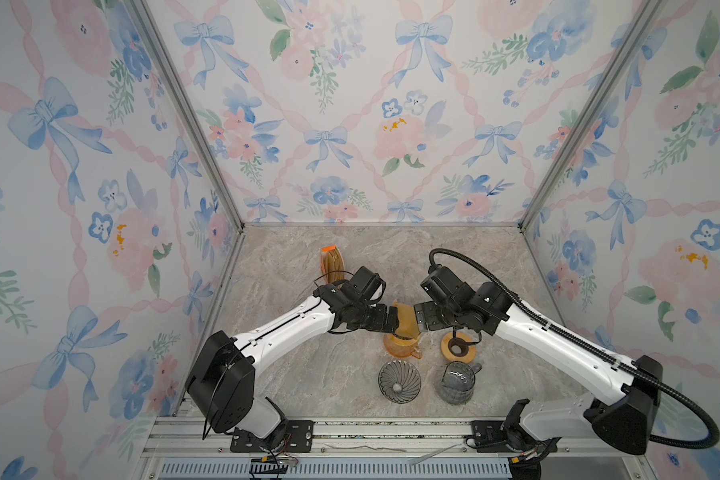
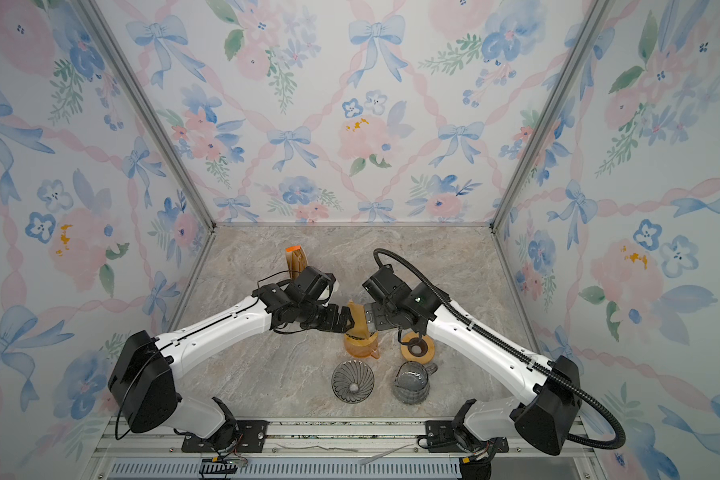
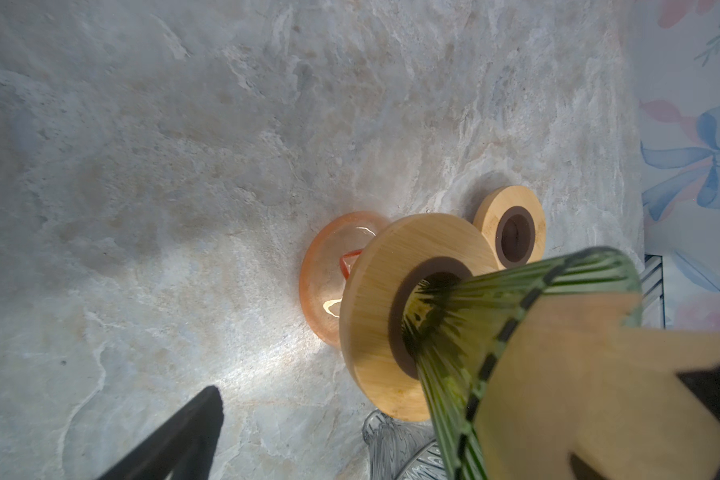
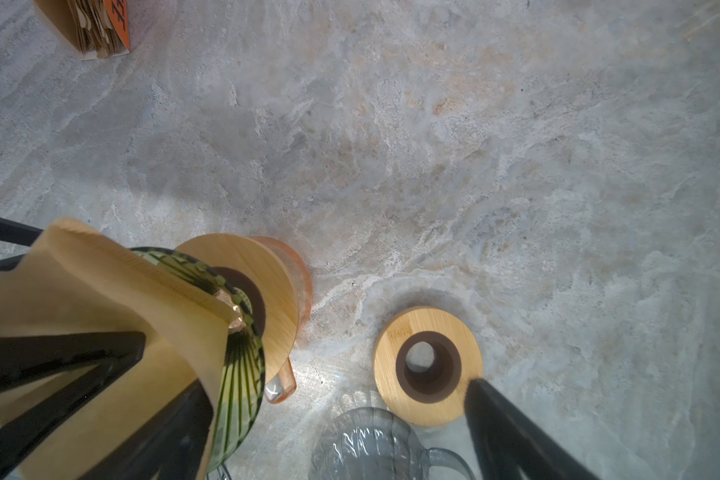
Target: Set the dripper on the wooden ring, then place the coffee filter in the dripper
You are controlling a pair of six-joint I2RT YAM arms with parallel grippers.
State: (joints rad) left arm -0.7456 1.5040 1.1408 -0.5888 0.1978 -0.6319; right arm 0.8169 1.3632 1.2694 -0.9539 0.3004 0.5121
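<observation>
Marble tabletop (image 1: 308, 374): placement is finishing, coffee filter (image 1: 405, 318) sitting in dripper (image 3: 466, 328); left gripper (image 1: 391, 320) and right gripper (image 1: 418, 320) flanking it, jaws wide, empty; next, withdrawing without snagging.

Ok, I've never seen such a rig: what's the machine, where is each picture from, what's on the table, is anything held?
Two robot arms, each ending in a two-fingered gripper. Two pictures look down on the whole scene from overhead; two come from cameras on the wrists. On the marble table are a pack of filters, a wooden ring, a grey glass dripper and a grey glass jug. In the middle a green dripper sits in a wooden collar on an orange jug, a brown paper filter standing in it. The left gripper and right gripper flank it, both open, gripping nothing, it seems.
</observation>
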